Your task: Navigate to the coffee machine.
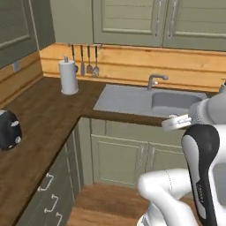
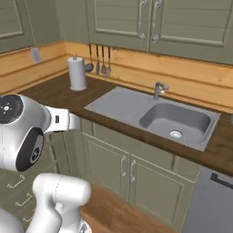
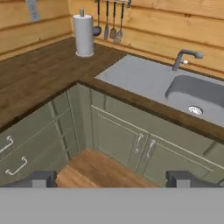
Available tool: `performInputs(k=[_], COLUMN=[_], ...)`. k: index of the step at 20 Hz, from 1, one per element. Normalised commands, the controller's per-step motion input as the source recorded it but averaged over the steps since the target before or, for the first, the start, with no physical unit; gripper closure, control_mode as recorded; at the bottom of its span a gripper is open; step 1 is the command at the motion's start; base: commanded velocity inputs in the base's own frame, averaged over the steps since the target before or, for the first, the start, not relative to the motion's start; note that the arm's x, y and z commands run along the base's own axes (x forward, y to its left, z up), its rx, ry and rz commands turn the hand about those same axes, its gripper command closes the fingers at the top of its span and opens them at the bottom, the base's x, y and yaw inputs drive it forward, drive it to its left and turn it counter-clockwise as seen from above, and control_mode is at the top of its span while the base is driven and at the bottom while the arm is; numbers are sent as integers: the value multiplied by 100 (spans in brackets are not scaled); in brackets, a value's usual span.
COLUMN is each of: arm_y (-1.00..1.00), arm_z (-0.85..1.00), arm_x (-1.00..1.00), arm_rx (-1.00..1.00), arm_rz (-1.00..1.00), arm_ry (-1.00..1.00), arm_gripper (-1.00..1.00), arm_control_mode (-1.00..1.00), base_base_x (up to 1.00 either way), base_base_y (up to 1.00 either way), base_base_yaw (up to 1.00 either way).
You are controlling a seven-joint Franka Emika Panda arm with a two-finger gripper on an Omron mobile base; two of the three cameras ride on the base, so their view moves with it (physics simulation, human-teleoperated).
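Drive on to find the coffee machine.
Gripper [image 3: 112, 178] open, empty; turn toward 9 o'clock past the toaster [image 1: 9, 129].

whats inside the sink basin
The sink basin holds nothing but a round drain at its bottom. Its near inner wall is hidden below the rim.

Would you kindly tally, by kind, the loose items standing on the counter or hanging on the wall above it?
Paper towel roll: 1
Hanging utensils: 4
Black round appliance: 1
Total: 6
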Motion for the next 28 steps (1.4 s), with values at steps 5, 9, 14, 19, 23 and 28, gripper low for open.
performInputs(k=[5,9,14,19,23,28], arm_y=[0,0,0,0,0,0], arm_z=[0,0,0,0,0,0], arm_x=[0,0,0,0,0,0], arm_rx=[0,0,0,0,0,0], arm_rz=[0,0,0,0,0,0], arm_ry=[0,0,0,0,0,0], arm_gripper=[-100,-100,-100,-100,-100,-100], arm_control_mode=[100,100,100,100,100,100], base_base_x=[0,0,0,0,0,0], base_base_y=[-25,-67,-88,-97,-52,-22], base_base_yaw=[-93,-81,-76,-73,-86,-94])
